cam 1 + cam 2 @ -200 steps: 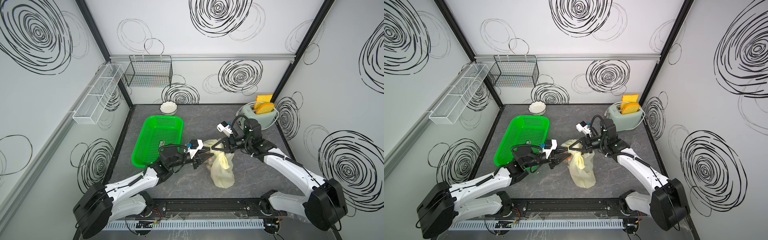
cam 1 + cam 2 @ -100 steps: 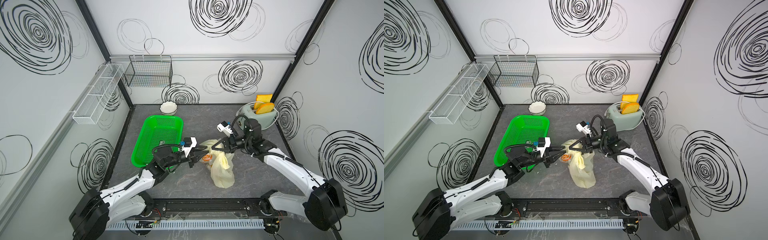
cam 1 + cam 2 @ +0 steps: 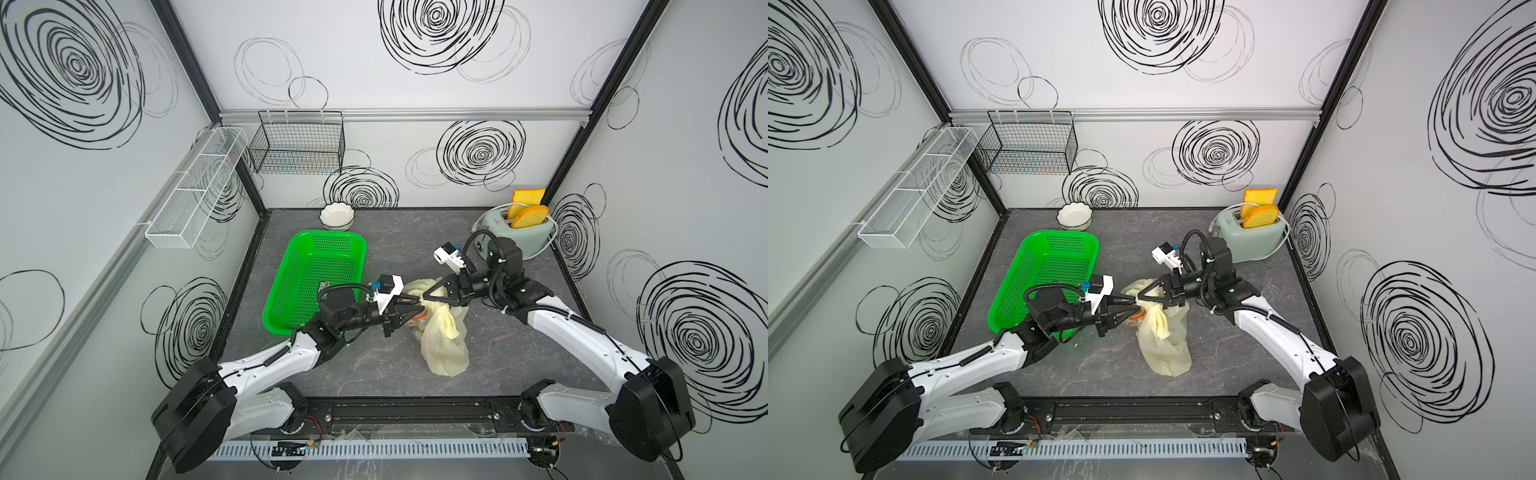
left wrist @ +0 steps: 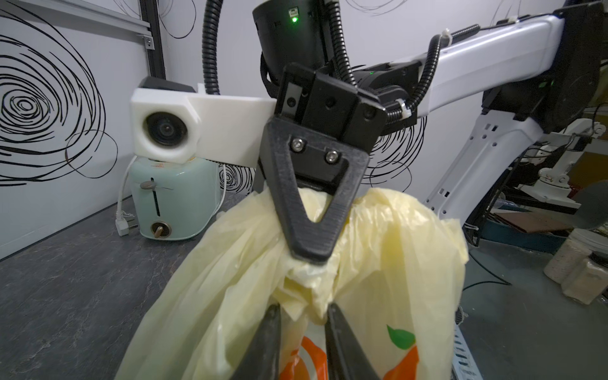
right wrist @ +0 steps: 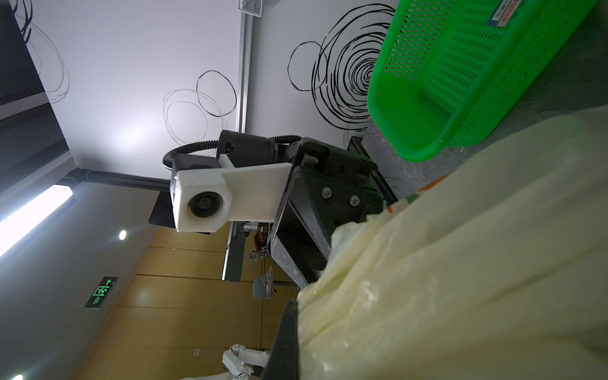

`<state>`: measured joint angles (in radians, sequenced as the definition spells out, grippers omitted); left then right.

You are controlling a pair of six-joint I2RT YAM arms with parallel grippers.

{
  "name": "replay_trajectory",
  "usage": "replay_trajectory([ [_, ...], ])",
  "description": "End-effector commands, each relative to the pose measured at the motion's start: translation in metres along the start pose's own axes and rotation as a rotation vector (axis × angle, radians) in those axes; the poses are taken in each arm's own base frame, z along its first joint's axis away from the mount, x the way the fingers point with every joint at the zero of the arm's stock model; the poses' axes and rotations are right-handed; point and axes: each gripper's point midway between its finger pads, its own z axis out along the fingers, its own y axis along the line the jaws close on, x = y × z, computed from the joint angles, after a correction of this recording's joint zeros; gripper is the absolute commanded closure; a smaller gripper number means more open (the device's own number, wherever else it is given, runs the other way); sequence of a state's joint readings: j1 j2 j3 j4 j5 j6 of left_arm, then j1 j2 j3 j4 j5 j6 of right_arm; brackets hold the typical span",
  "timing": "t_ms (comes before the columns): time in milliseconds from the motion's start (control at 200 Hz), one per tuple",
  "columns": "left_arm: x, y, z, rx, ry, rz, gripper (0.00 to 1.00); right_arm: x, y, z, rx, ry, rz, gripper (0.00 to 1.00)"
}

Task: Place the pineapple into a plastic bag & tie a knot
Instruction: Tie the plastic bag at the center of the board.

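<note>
In both top views the plastic bag (image 3: 444, 345) is seen hanging from the right gripper above the grey table (image 3: 365, 374), just beside the green basket (image 3: 320, 278). Its gathered neck is lifted between the two arms. The left gripper (image 3: 419, 308) and the right gripper (image 3: 424, 297) are brought tip to tip at that neck. The pineapple cannot be made out through the film; only orange print is glimpsed.

In the left wrist view the left arm's jaws are seen narrowly parted with bunched film ahead of the gap, so they are judged to be not yet closed on the bag's neck. Just beyond them the knot (image 4: 304, 286) is shown as a crumpled twist. The right arm's jaws are pressed fully together on the film at its far side. Whether the twist is already cinched cannot be told. A toaster (image 4: 171, 204) is seen well behind.

In the right wrist view the lower right of the frame is filled by pale-yellow film. One finger (image 5: 286, 339) of the right gripper is laid against it, and the left arm's tips are hidden behind a fold.

Several failures can be expected from here:
- If the arms are drawn apart unevenly, the thin, slick film may slip from either pinch and the twist would spring loose.
- If it is pulled too hard, the film could be stretched or torn at the pinch.
- With the tips so close, a knock between the grippers is possible.
- The bag could also be dragged against the basket.
</note>
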<state>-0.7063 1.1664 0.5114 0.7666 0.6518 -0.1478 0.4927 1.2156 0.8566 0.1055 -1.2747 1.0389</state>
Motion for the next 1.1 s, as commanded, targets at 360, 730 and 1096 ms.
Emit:
replay_trajectory([
  [360,-0.034,-0.016,0.006,0.088,-0.098,0.056,0.76,-0.002,0.012,0.004,-0.023,0.015,-0.060,1.00],
  [730,-0.041,-0.020,0.000,0.092,-0.107,0.055,0.90,-0.002,0.000,0.004,0.008,0.009,-0.046,1.00],
  [1096,-0.039,-0.008,0.000,0.013,-0.070,0.017,1.00,-0.018,-0.002,-0.014,0.155,-0.101,-0.104,0.59],
])
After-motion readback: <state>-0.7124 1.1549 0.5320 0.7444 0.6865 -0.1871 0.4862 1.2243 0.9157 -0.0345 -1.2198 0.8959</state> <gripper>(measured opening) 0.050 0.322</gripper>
